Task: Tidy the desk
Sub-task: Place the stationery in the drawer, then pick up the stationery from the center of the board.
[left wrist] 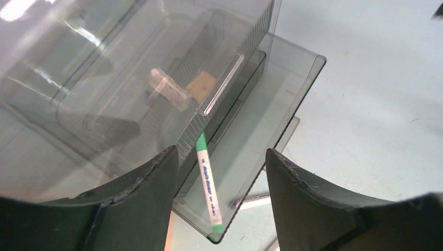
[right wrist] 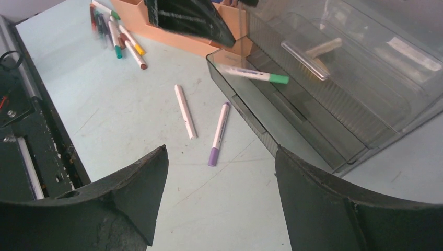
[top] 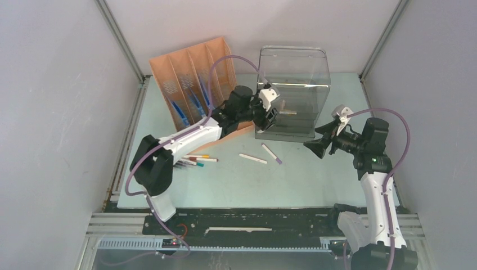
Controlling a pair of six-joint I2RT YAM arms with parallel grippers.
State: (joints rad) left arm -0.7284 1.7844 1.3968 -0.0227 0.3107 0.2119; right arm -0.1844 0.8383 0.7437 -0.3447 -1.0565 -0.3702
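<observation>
Surface (pale mint, rigid, fixed under both arms) is not to be gripped; purple marker and white marker lying on it are judged light, slick, best taken mid-barrel; left claw and right claw are held wide, empty.

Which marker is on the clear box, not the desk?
The green-tipped marker; it rests on the clear box's front tray, the other loose ones lie on the desk.

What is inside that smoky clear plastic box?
In the smoky clear plastic box, a white marker pen with green ends lies on the lower front tray. Deeper in sit a tan flat block and a pale stubby piece. The ribbed plastic blurs them, so what they are stays unclear.
</observation>
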